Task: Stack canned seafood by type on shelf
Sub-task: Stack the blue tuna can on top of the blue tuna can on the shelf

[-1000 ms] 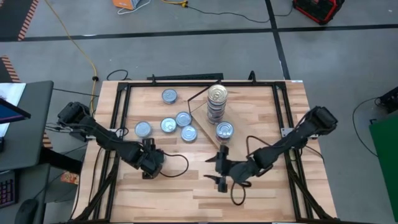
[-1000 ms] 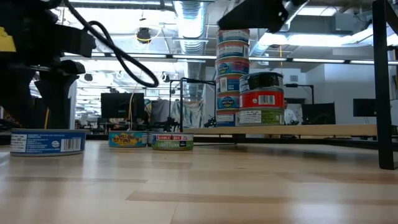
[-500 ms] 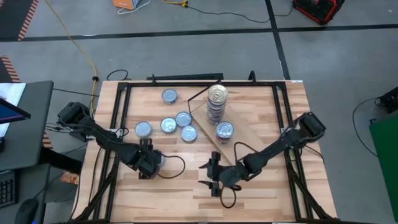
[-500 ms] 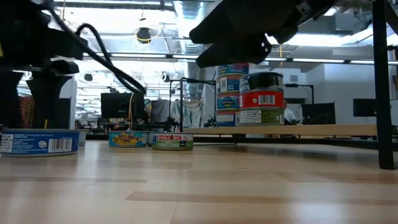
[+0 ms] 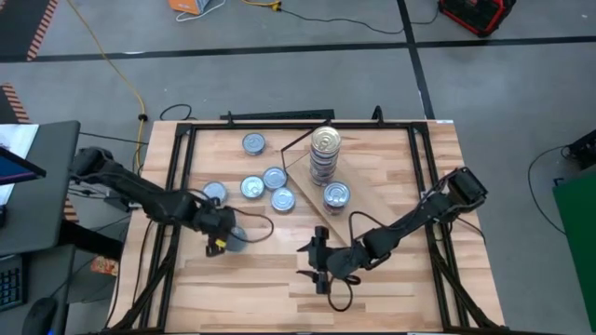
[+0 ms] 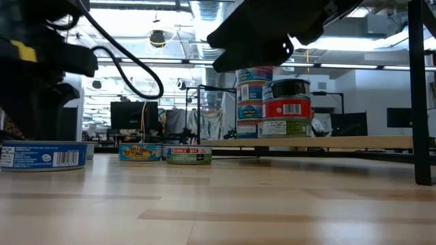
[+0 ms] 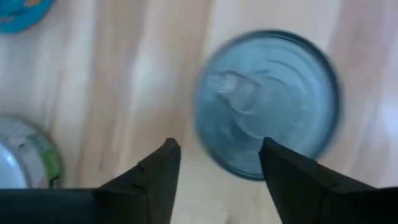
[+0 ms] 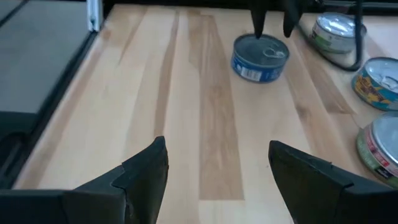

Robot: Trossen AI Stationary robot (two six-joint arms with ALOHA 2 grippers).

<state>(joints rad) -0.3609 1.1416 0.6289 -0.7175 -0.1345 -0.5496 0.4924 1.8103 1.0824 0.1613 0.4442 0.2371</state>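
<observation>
A blue-labelled tin (image 5: pixel 236 240) stands flat on the table's left half, and also shows in the left wrist view (image 7: pixel 267 102) and the right wrist view (image 8: pixel 261 57). My left gripper (image 5: pixel 224 234) hangs open just over its left rim, fingers pointing down (image 8: pixel 273 22), holding nothing. My right gripper (image 5: pixel 317 265) hovers open near the table's middle, fingers toward the tin. On the shelf (image 5: pixel 312 209) stand a tall stack of tins (image 5: pixel 326 149) and a shorter stack (image 5: pixel 337 195).
Several loose tins (image 5: pixel 253 143) (image 5: pixel 215 194) (image 5: pixel 275 177) lie flat on the table's far left. The dark frame rails (image 5: pixel 177 186) run along the table's sides. Bare wood (image 5: pixel 279 288) lies along the near edge.
My left gripper has drawn back from over the blue tin toward the table's left edge, rolling a little. The tin shifted slightly leftward, then stood still on the table. My right gripper sank and went toward the table's near left, then kept still.
</observation>
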